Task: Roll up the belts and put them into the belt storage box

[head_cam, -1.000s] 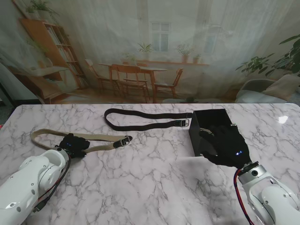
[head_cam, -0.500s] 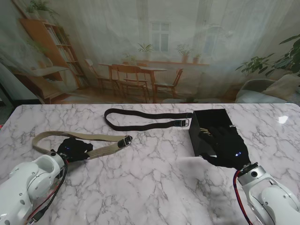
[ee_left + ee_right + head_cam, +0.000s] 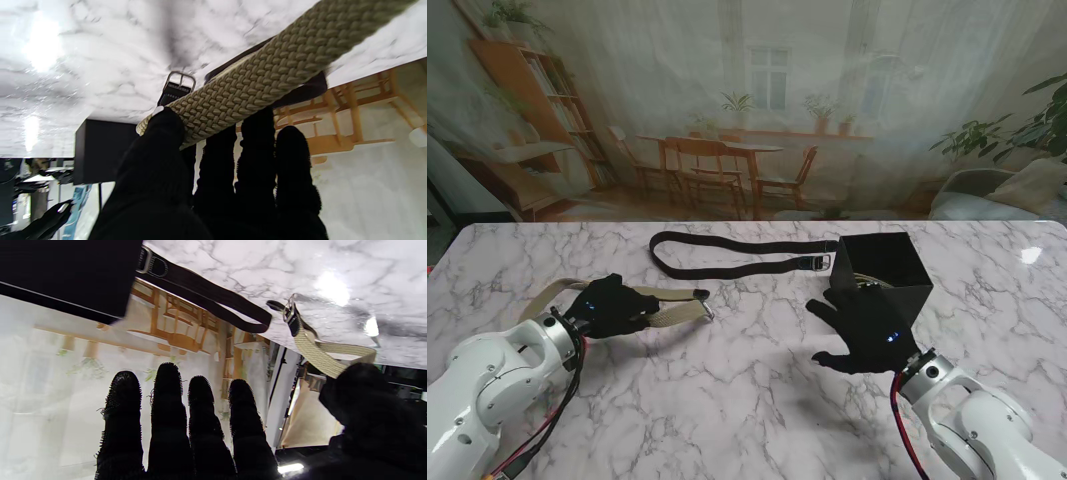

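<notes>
A tan woven belt [image 3: 667,305] is held up off the marble table at the left, its buckle end [image 3: 702,297] toward the middle. My left hand [image 3: 612,306] is shut on this belt, thumb over the weave [image 3: 247,86]. A black belt [image 3: 727,255] lies farther from me, its buckle [image 3: 820,262] beside the black storage box [image 3: 885,272] on the right. My right hand [image 3: 867,330] hovers open, fingers spread, on the near left side of the box and holds nothing. In the right wrist view the fingers [image 3: 168,413] point past the black belt [image 3: 213,303] and the tan belt [image 3: 313,350].
The marble table's far edge [image 3: 747,224] meets a printed backdrop of a room. Bare marble [image 3: 747,390] stretches between my two arms.
My left hand has closed on the tan belt and lifted it, moving right with it. My right hand has come off the box's top and moved left and nearer to me, fingers spread.
</notes>
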You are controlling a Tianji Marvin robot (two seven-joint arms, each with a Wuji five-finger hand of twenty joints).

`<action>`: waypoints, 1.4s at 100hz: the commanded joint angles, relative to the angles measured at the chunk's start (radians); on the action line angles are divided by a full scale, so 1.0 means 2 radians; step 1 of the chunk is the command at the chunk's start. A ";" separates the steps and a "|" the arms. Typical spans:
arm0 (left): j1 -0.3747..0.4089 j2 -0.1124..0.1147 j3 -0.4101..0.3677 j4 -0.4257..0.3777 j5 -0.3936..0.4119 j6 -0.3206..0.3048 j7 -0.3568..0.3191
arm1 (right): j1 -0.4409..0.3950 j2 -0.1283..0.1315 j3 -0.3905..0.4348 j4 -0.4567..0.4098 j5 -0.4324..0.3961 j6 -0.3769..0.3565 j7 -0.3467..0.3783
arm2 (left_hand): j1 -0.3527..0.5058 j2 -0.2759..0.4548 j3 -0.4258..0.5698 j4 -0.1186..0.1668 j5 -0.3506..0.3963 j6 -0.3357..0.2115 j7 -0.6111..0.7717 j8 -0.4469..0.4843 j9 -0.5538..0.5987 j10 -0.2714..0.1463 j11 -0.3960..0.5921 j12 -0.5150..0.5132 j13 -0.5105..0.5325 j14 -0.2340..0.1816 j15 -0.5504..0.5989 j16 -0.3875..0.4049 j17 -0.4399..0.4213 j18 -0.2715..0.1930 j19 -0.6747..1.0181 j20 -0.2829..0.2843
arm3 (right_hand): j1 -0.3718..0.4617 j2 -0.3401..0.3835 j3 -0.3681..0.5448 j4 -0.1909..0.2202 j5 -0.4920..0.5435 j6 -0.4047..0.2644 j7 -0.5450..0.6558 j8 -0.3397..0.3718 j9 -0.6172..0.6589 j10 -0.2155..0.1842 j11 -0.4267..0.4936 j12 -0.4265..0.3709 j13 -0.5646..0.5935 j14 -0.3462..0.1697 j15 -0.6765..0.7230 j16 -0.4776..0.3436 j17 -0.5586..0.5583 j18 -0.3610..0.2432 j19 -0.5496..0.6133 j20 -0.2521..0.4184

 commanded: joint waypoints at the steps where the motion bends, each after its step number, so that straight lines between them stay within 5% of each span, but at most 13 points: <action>1: 0.001 -0.004 0.002 -0.017 -0.005 -0.009 -0.004 | 0.009 -0.004 -0.009 -0.005 0.009 -0.006 0.005 | 0.030 0.009 0.025 0.013 0.015 -0.019 0.015 0.005 0.015 0.003 0.015 0.010 0.012 0.002 0.020 0.008 0.002 0.002 0.020 -0.003 | -0.012 0.011 -0.007 0.004 -0.020 0.018 -0.012 -0.010 -0.017 0.012 -0.010 -0.005 -0.014 0.013 -0.021 -0.006 -0.012 0.021 -0.011 -0.007; 15: 0.000 -0.006 0.003 -0.037 -0.018 -0.022 -0.006 | 0.022 -0.007 -0.025 -0.004 0.041 -0.008 0.027 | 0.029 0.011 0.026 0.013 0.012 -0.019 0.015 0.006 0.012 0.002 0.014 0.012 0.010 0.003 0.020 0.010 0.001 0.001 0.021 -0.003 | 0.000 0.031 -0.028 0.006 -0.020 0.035 -0.025 -0.008 -0.021 0.037 -0.022 -0.021 -0.014 0.016 -0.018 -0.004 -0.014 0.025 -0.012 -0.005; 70: -0.052 -0.008 0.053 -0.059 -0.074 -0.052 -0.043 | 0.054 -0.014 -0.023 0.004 0.098 -0.028 0.049 | 0.028 0.013 0.025 0.012 0.011 -0.023 0.013 0.009 0.011 -0.001 0.013 0.014 0.010 0.000 0.019 0.014 0.002 -0.003 0.020 -0.004 | -0.010 0.029 -0.040 0.008 -0.054 0.014 -0.030 0.009 -0.040 0.019 -0.005 -0.019 -0.019 0.012 -0.011 0.002 -0.021 0.023 -0.009 0.002; 79: -0.058 -0.008 0.064 -0.059 -0.079 -0.053 -0.044 | 0.064 -0.016 -0.024 0.004 0.124 -0.036 0.067 | 0.027 0.012 0.025 0.011 0.011 -0.023 0.013 0.010 0.011 -0.001 0.013 0.014 0.010 0.000 0.018 0.014 0.002 -0.004 0.020 -0.004 | -0.032 0.044 -0.048 0.002 -0.045 0.013 -0.023 0.015 -0.045 0.020 -0.004 -0.017 -0.024 0.012 -0.011 0.004 -0.027 0.025 -0.012 0.002; 104: -0.070 -0.010 0.084 -0.061 -0.091 -0.054 -0.038 | 0.097 -0.013 -0.041 0.008 0.164 -0.060 0.137 | 0.028 0.013 0.025 0.011 0.010 -0.024 0.013 0.010 0.011 -0.002 0.013 0.014 0.010 -0.001 0.018 0.015 0.003 -0.006 0.020 -0.004 | -0.065 0.017 -0.028 -0.006 -0.045 0.018 -0.021 0.032 -0.060 0.020 -0.007 -0.015 -0.035 0.012 -0.015 0.005 -0.038 0.031 -0.022 0.007; 118: -0.073 -0.012 0.089 -0.063 -0.096 -0.051 -0.032 | 0.114 -0.011 -0.059 0.008 0.179 -0.055 0.172 | 0.028 0.014 0.025 0.011 0.010 -0.023 0.013 0.010 0.011 -0.002 0.014 0.014 0.010 -0.002 0.018 0.015 0.002 -0.006 0.020 -0.004 | -0.070 0.012 -0.018 -0.008 -0.018 0.039 -0.036 0.021 -0.061 0.027 -0.018 -0.022 -0.038 0.013 -0.018 0.004 -0.039 0.034 -0.027 0.008; 140: -0.069 -0.012 0.092 -0.069 -0.097 -0.059 -0.027 | 0.152 -0.010 -0.097 0.027 0.215 -0.036 0.203 | 0.027 0.014 0.024 0.011 0.009 -0.024 0.013 0.010 0.010 -0.003 0.014 0.014 0.010 -0.003 0.018 0.016 0.002 -0.006 0.020 -0.004 | -0.070 -0.009 -0.005 -0.008 -0.054 0.031 -0.059 0.014 -0.120 0.031 -0.031 -0.032 -0.065 0.013 -0.023 0.002 -0.052 0.031 -0.035 0.008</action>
